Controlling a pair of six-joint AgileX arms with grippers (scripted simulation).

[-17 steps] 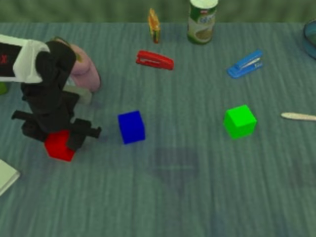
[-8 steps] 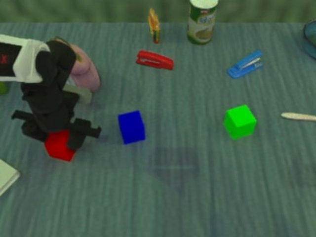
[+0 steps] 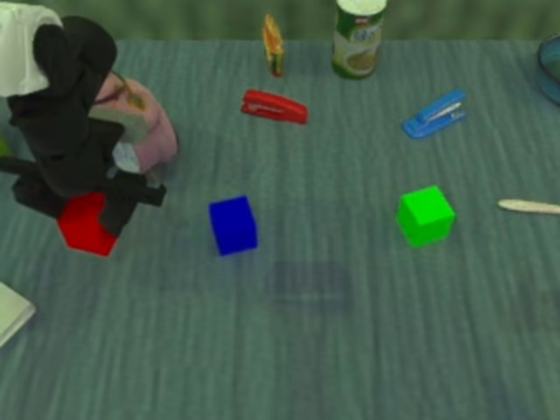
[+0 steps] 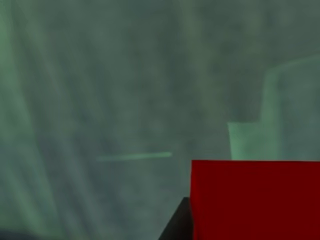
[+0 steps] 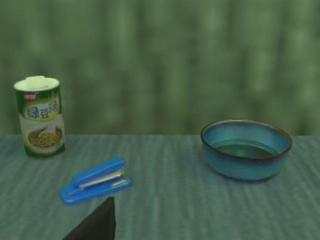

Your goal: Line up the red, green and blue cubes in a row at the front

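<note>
My left gripper (image 3: 84,210) is shut on the red cube (image 3: 83,227) at the table's left side, in front of the pink alarm clock (image 3: 150,131). In the left wrist view the red cube (image 4: 255,200) fills the corner beside one dark finger (image 4: 177,225), with the cloth well below it. The blue cube (image 3: 233,225) rests left of the middle. The green cube (image 3: 425,215) rests to the right. My right arm is outside the top view; only a dark part of the right gripper (image 5: 97,227) shows in its wrist view.
At the back are a red stapler (image 3: 274,107), a light-blue stapler (image 3: 435,114), a green can (image 3: 359,35), a small orange packet (image 3: 274,45) and a blue bowl (image 3: 551,70). A pale stick (image 3: 529,206) lies at the right edge and a white object (image 3: 10,311) at the front left.
My left arm has risen and shifted back and left, carrying the red cube with it. The blue and green cubes have not moved.
</note>
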